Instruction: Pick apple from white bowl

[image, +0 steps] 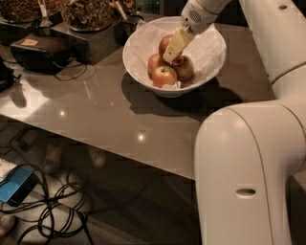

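Observation:
The white bowl (210, 67), lined with crumpled white paper, stands on the table at the upper middle. It holds four apples. The apple (164, 76), red-orange with a pale yellow patch, lies at the front of the bowl. A duller yellow-brown apple (184, 68) lies to its right. One red apple (154, 62) lies at the left and one (164, 44) at the back. My gripper (170, 56) reaches down into the bowl from the upper right. Its tip is among the apples, just behind the front apple and partly covering the back one.
Dark containers of nuts (88, 12) stand at the back left, with a black box (40, 50) and cables beside them. The grey table (110, 115) has its front edge running diagonally. Cables and a blue object (14, 184) lie on the floor. My white arm (248, 167) fills the right.

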Available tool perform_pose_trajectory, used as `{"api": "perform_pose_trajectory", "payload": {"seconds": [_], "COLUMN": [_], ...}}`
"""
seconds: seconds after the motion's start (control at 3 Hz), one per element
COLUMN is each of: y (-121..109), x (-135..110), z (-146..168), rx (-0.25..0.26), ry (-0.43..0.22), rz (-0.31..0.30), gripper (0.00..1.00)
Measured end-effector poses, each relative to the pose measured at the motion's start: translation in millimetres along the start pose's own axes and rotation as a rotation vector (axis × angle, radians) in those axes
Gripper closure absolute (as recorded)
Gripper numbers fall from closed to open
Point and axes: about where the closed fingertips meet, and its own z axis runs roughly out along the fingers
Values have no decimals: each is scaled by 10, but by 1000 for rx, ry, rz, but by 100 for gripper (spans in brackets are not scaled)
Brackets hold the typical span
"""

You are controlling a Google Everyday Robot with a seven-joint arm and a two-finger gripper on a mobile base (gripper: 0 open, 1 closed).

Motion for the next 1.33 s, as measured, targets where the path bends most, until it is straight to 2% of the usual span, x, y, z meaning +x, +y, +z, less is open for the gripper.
{"api": "perform_pose_trajectory", "payload": {"seconds": [0.67,1.0,1.33], "y": [112,206,431], "x": [-81,-160,-320], "z": [-175,-242,-422], "rx": [22,20,9], "ry": [-1,-1,-18], "rz": [-4,-34,-88], "gripper": [100,100,100]}}
